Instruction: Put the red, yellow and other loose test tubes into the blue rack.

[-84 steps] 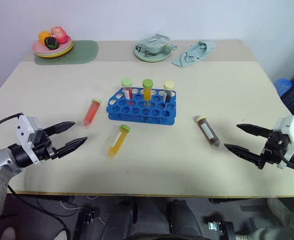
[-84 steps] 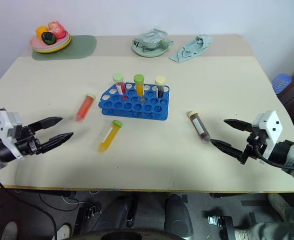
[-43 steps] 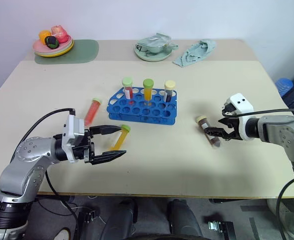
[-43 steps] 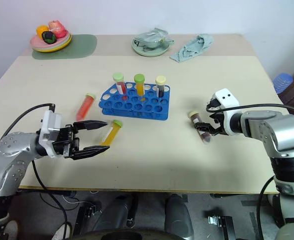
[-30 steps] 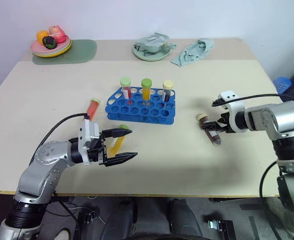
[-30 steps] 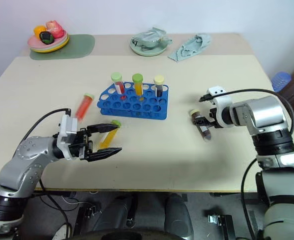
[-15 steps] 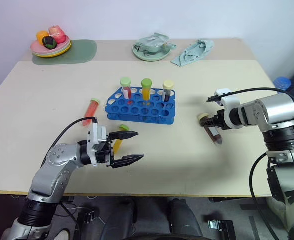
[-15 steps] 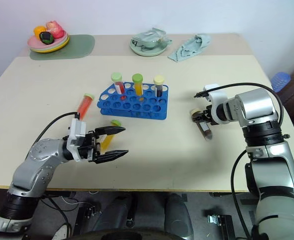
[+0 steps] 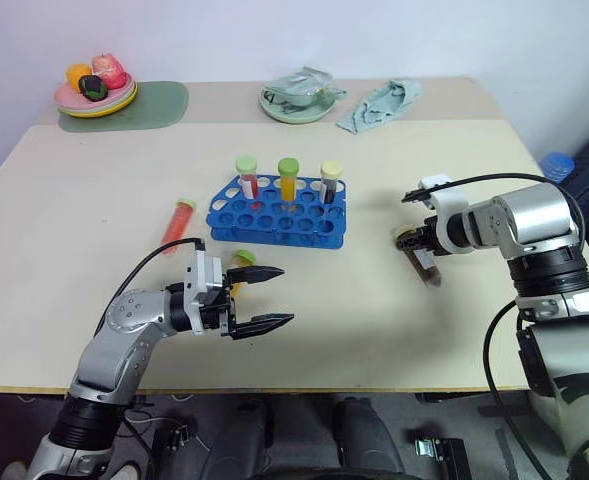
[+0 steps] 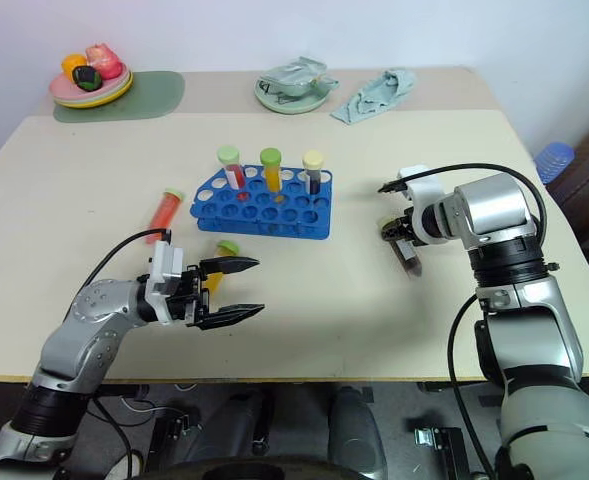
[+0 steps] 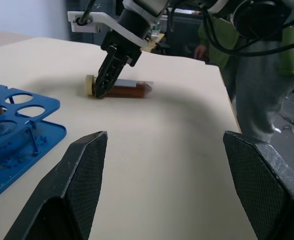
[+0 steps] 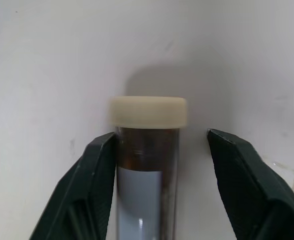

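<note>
On the left of the beige table (image 9: 394, 330), the red tube (image 9: 177, 222) lies flat, well left of the blue rack (image 9: 274, 213). The left arm reaches in low from the near edge, bent at the elbow, its forearm running rightward and level. The left gripper (image 9: 266, 297) points to the right, fingers spread wide with nothing between them; it hovers just over the yellow tube (image 9: 236, 268), which lies in front of the rack with its green cap toward the rack.

The rack stands mid-table with three tubes upright in its back row.

To the right, the brown tube (image 9: 423, 261) lies on the table with its cream cap (image 12: 147, 110) facing away from the robot. The right arm comes in from the right edge, bent sharply at the elbow, wrist tipped downward. The right gripper (image 12: 159, 165) straddles the tube just below the cap: one finger (image 12: 94, 187) touches the tube's side, the other stands a little clear, so the grip is not fully closed.
</note>
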